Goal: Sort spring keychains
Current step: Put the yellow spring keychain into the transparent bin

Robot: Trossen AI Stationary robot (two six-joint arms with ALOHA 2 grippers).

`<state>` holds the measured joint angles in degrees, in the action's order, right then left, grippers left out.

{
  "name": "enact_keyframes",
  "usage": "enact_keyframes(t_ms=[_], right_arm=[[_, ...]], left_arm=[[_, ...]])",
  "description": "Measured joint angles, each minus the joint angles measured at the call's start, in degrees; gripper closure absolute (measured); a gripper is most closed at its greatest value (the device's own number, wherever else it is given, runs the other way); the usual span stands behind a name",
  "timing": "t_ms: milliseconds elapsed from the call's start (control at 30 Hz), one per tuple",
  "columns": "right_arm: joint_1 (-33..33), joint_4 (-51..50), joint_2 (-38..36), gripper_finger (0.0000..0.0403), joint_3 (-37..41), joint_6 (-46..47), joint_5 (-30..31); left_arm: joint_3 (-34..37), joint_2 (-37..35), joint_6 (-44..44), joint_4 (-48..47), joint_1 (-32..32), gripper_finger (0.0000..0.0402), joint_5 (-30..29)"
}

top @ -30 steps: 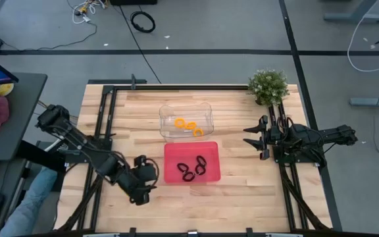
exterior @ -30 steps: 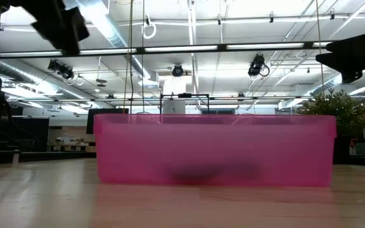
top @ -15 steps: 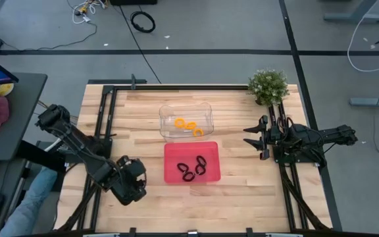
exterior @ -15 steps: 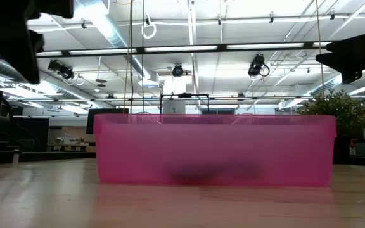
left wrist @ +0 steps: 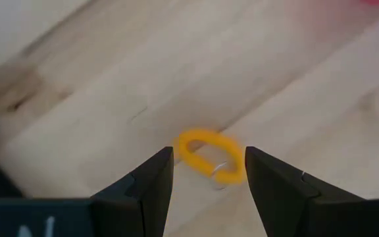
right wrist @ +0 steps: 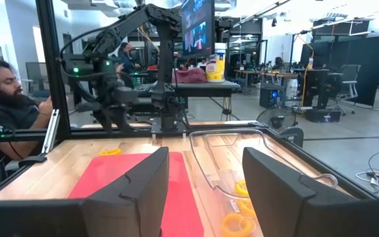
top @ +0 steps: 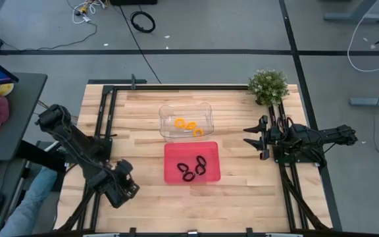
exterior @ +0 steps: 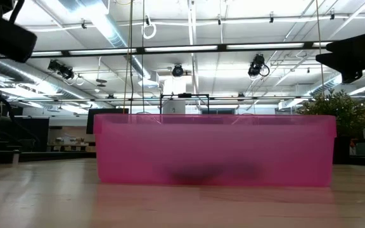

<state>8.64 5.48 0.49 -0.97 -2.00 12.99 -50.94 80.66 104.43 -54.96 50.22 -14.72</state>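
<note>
- Where the left gripper (left wrist: 209, 172) hangs over the worktop's (top: 242, 191) front-left part, its jaws stand apart, released, with one orange spring keychain (left wrist: 210, 155) lying on the bare wood between the two fingers (left wrist: 149, 181); touching or not, cannot tell.
- Same orange spring keychain shows from the right wrist view, flat on the wood beyond the red tray.
- Right gripper (top: 255, 138) waits at the worktop's right side, jaws parted, holding nothing, pointed toward the middle.
- Red tray (top: 171, 172), centre front: black spring keychains (top: 193, 168) lie inside.
- Clear tray (top: 164, 113) just behind it: orange spring keychains (top: 188, 124) inside.
- Worktop: pale wood planks, black frame rails down both sides. Small potted plant (top: 268, 85) at the back right corner.
- Room: grey floor with dark tape lines, a black cable coil (top: 143, 22) on it. Ceiling light strips in the low view. A seated person (right wrist: 5, 112) beside the worktop.
</note>
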Motion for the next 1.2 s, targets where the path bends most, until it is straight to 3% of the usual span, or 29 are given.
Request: enact_keyframes(t_ms=[267,567,1033,1200], right_arm=[[0.0,0.0,0.0,0.0204,0.0,0.0,0.0],[0.0,0.0,0.0,0.0204,0.0,0.0,0.0],[0.0,0.0,0.0,0.0204,0.0,0.0,0.0],[0.0,0.0,0.0,0.0204,0.0,0.0,0.0]], left_arm=[[3.6,0.3,7.6,3.1,0.3,0.0209,3.0],[3.8,6.4,10.8,5.9,0.2,0.0209,7.4],[3.5,15.3,10.7,9.9,-0.9,0.0210,7.2],[3.5,15.5,11.4,10.3,-0.2,0.0247,2.5]])
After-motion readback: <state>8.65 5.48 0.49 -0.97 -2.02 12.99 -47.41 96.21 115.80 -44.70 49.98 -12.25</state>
